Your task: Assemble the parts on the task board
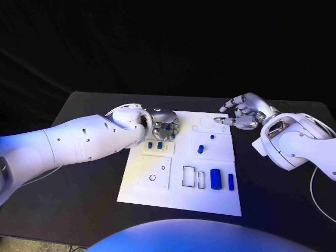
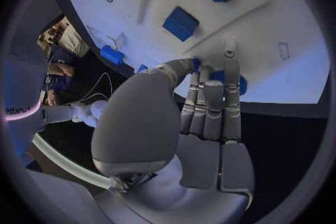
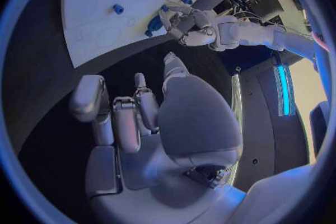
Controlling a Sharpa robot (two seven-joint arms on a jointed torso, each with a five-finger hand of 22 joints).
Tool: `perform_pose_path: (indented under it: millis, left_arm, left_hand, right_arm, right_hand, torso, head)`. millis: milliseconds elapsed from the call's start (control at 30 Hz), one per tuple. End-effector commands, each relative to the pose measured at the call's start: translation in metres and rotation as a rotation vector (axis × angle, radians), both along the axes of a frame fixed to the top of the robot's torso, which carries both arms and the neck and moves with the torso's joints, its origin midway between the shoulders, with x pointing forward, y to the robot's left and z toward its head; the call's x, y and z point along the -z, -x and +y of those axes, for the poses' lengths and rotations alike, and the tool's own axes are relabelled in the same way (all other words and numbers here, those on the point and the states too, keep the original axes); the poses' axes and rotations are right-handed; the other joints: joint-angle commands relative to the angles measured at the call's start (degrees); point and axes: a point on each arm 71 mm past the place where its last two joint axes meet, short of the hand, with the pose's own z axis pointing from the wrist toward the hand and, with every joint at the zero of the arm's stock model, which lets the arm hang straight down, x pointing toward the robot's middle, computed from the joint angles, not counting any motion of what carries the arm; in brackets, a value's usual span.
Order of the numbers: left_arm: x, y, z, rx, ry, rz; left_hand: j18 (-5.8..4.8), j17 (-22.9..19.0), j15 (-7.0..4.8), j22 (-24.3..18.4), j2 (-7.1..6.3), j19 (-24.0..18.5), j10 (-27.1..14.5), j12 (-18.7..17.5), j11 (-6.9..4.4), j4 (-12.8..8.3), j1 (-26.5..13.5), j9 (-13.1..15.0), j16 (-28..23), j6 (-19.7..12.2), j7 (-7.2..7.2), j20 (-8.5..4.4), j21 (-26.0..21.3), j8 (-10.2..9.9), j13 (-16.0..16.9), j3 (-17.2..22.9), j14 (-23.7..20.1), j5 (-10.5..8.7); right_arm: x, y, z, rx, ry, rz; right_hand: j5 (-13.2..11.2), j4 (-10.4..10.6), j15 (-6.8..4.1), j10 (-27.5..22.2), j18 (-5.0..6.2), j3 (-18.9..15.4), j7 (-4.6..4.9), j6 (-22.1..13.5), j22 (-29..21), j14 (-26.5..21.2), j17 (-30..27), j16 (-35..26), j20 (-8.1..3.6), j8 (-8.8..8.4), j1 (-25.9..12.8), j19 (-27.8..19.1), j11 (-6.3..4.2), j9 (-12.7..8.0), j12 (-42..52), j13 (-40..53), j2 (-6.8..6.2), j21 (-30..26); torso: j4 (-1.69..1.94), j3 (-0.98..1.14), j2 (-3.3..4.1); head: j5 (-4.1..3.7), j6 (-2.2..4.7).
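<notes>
1. Head view: the left hand is at the board's far left part, fingers curled down beside two small blue parts.
2. Left wrist view: its fingertips press on the board around a blue part; I cannot tell whether it is gripped.
3. The right hand hovers at the board's far right corner, fingers loosely spread, holding nothing.

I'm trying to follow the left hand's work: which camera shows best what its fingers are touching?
The left wrist view: the left hand's fingers reach a blue part at the board's edge. The head view shows it only partly, between the fingers. The right wrist view shows the hand small and far away.
</notes>
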Motion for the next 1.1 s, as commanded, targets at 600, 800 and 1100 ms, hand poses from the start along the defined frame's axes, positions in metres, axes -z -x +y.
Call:
perform_pose_path:
  millis: [600,800,1100]
  left_arm:
    - [0.0055,0.0020,-0.0041,0.010,-0.028,0.047]
    - [0.0059,0.0011,-0.0032,-0.001,-0.037,0.044]
    - [0.0040,0.0008,-0.0049,0.005,-0.016,0.023]
  left_hand:
    - [0.84,3.55,-0.54,1.59,0.82,-0.48,3.02,-0.89,-0.45,-1.78,0.44,-0.41,2.63,2.18,-0.07,-0.37,2.57,-0.61,-0.87,2.09,2.85,-0.46]
    - [0.84,5.00,-0.85,2.73,1.41,-0.49,4.40,-1.37,-0.68,-3.59,0.95,-0.62,3.68,3.00,-0.09,-0.77,4.37,-1.07,-1.12,3.44,4.24,-0.53]
    - [0.83,6.84,-1.30,4.23,2.20,-0.57,6.64,-1.77,-1.18,-5.50,0.43,-0.50,4.74,5.23,-0.47,-1.09,6.57,-1.11,-1.10,4.60,6.06,-0.69]
  right_arm:
    - [-0.0004,0.0007,0.0011,-0.010,0.003,-0.006]
    - [-0.0004,0.0006,0.0010,-0.009,0.003,-0.006]
    - [-0.0005,0.0006,0.0015,-0.011,0.002,-0.008]
  right_hand:
    - [0.23,-0.13,-0.27,-0.17,0.70,-0.30,-0.19,-0.22,0.03,3.60,3.85,-0.24,0.06,0.40,0.03,-0.29,-0.09,-0.04,-0.27,0.80,0.68,-0.34]
    - [0.23,-0.13,-0.27,-0.17,0.70,-0.30,-0.19,-0.22,0.03,3.60,3.85,-0.24,0.06,0.40,0.03,-0.29,-0.09,-0.04,-0.27,0.80,0.68,-0.34]
    - [0.22,-0.12,-0.29,-0.09,0.70,-0.32,-0.21,-0.17,0.04,3.59,3.82,-0.26,0.05,0.46,0.02,-0.28,-0.11,-0.04,-0.20,0.86,0.73,-0.36]
  torso:
    - [-0.04,0.06,-0.03]
    - [-0.02,0.07,0.01]
    - [0.05,0.06,-0.03]
  head:
    - [-0.10,-0.12]
    - [-0.14,-0.05]
    - [-0.15,-0.02]
